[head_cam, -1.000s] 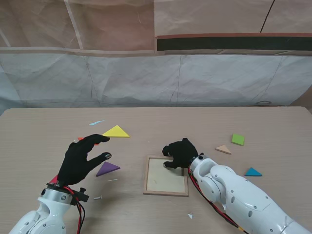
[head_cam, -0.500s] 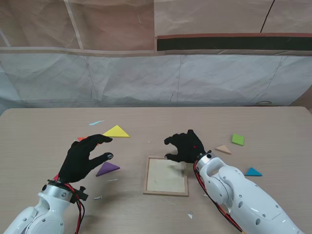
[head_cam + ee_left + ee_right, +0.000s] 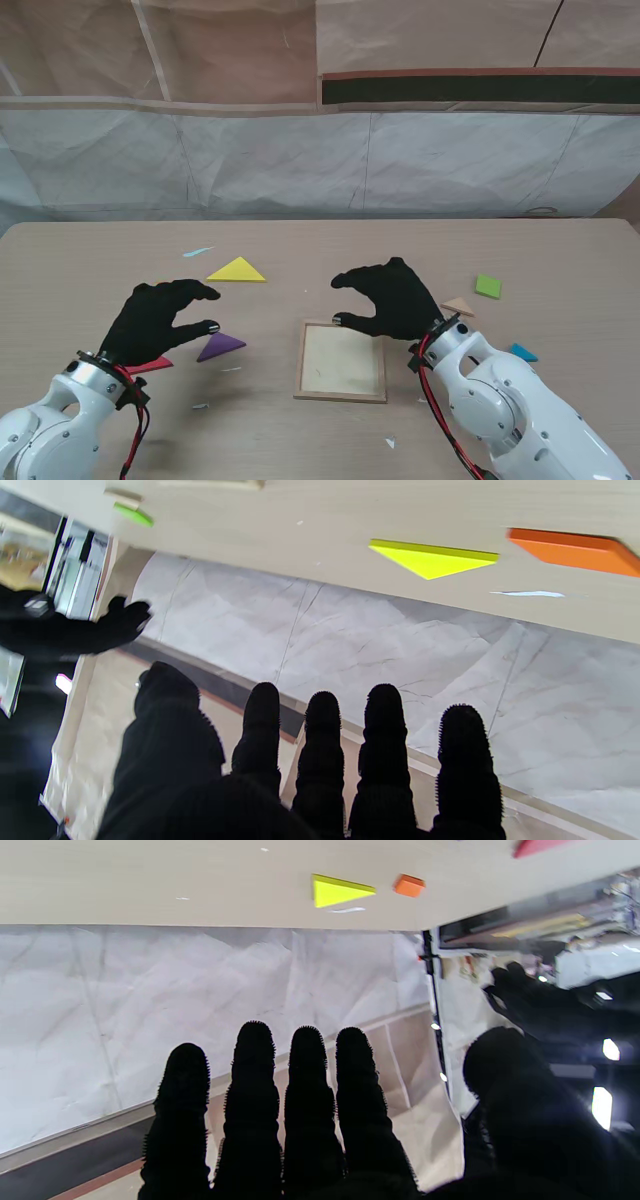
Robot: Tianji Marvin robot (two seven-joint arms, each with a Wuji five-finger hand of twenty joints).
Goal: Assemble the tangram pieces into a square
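Pale wood-grain table (image 3: 90, 265) across the scene, backed on the far side by a wall of crinkled grey-white sheeting with brown paper higher up and one dark strip at upper right. A few small white scraps scattered over the tabletop.

Left hand (image 3: 152, 322) black-gloved, raised over the near-left part of the table, palm down, fingers spread and slightly curled, thumb out toward the right; holding nothing. In the left wrist view, four fingers (image 3: 322, 750) straight and apart. Right hand (image 3: 392, 297) likewise gloved, palm down and splayed wide, empty, hovering at the far-right corner of the square tray (image 3: 304, 372); white arm running back to the near right.

Tray shallow, light wood, lying near centre between the two hands, nothing inside. Tangram pieces scattered around it: yellow triangle (image 3: 237, 270) far of the left hand; purple triangle (image 3: 219, 346) just right of the left thumb; red piece (image 3: 150, 365) partly hidden under the left wrist; orange piece (image 3: 575, 552) seen clearly only from the wrist cameras, just beside the yellow one. Tan triangle (image 3: 459, 306) just right of the right hand, green square (image 3: 488, 286) farther right, blue triangle (image 3: 521, 352) to the near right, partly behind the right forearm.
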